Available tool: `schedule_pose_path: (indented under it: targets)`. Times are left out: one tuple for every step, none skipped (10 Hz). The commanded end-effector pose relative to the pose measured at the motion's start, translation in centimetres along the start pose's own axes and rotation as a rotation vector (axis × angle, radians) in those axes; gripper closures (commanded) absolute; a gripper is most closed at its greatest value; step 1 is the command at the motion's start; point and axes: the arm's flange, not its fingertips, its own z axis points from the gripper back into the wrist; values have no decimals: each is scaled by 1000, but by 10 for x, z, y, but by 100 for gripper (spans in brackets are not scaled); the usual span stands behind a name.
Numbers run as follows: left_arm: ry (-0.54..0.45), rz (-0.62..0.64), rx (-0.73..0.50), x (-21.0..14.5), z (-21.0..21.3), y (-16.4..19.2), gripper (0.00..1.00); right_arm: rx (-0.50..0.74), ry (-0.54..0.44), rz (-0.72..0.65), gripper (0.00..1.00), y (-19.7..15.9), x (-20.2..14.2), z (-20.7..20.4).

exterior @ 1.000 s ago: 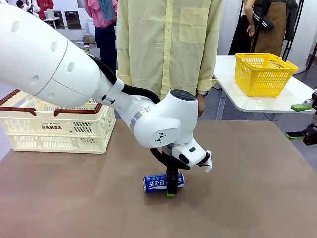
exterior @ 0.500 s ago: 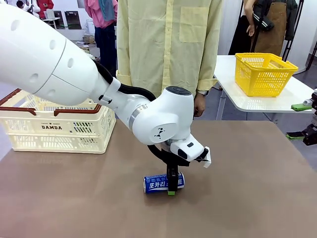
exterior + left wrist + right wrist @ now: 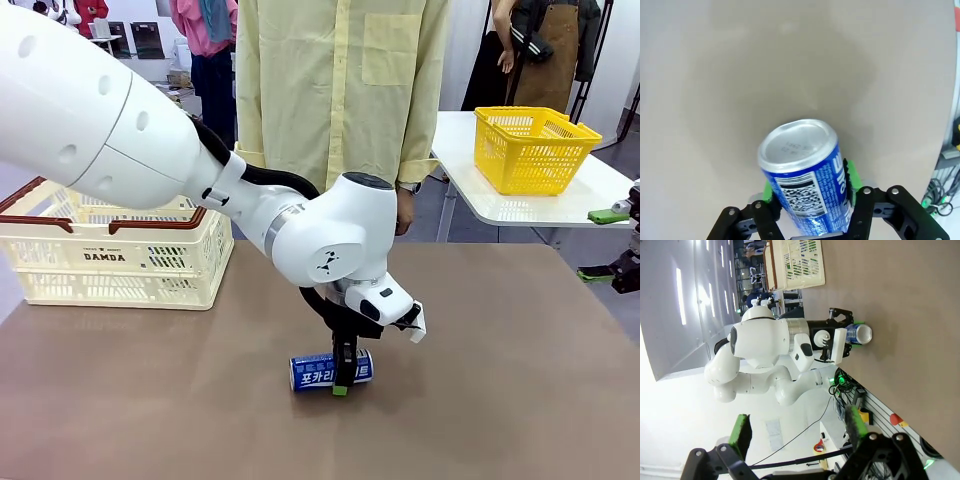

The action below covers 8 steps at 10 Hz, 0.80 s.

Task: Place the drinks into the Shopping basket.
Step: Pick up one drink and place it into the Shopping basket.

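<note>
Left jaws [image 3: 807,192] narrowed since earlier, pinching blue can [image 3: 802,175] lying between them; right jaws [image 3: 797,432] spread.

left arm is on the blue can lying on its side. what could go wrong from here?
1. The blue slim can with silver top lies sideways between the left end effector pads; being round, it may roll or slip on lifting.
2. The cream slotted shopping basket stands far left; a loose can could drop in transit.
</note>
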Motion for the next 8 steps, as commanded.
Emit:
schedule_pose_path:
  targets:
    - [20, 4, -74, -3, 3, 2, 100, -10, 13, -1, 0, 3, -1, 3]
    - [18, 8, -88, -4, 2, 2, 100, -10, 13, -1, 0, 3, -1, 3]
    - [22, 5, -89, -5, 2, 2, 100, -10, 13, -1, 0, 3, -1, 3]
    - [23, 6, -89, -5, 2, 3, 100, -10, 13, -1, 0, 3, -1, 3]
    - [17, 7, -84, -6, 3, 3, 100, -10, 13, -1, 0, 3, -1, 3]
    - [6, 1, -69, -8, 7, 1, 100, -10, 13, -1, 0, 3, -1, 3]
    - [-9, -3, -48, -12, 18, -1, 100, -10, 13, -1, 0, 3, -1, 3]
    - [-41, -6, -7, -19, 43, -5, 100, -10, 13, -1, 0, 3, -1, 3]
